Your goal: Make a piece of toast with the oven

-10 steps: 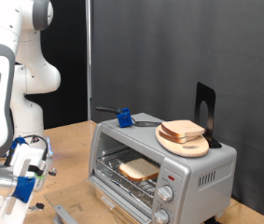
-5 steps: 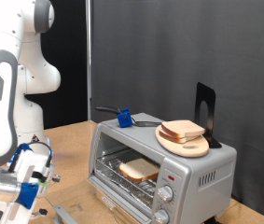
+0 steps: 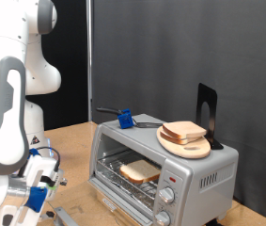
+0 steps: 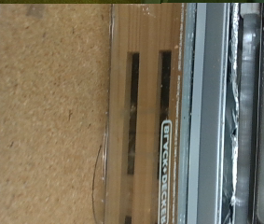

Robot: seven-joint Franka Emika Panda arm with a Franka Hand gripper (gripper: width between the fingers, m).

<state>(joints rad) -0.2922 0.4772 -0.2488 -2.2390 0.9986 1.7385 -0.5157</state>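
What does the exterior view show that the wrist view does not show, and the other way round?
Only the exterior view shows the whole oven, a piece of toast on its rack, two more slices on the round board on top, and the pincer low at the view's left. Only the wrist view shows a close look at the open glass door with its printed label. Both views share the oven and the wooden table.

I see the brown desk filling most of the picture. Beside it lies the oven's glass door, open and flat, with a small label and shiny metal next to it.
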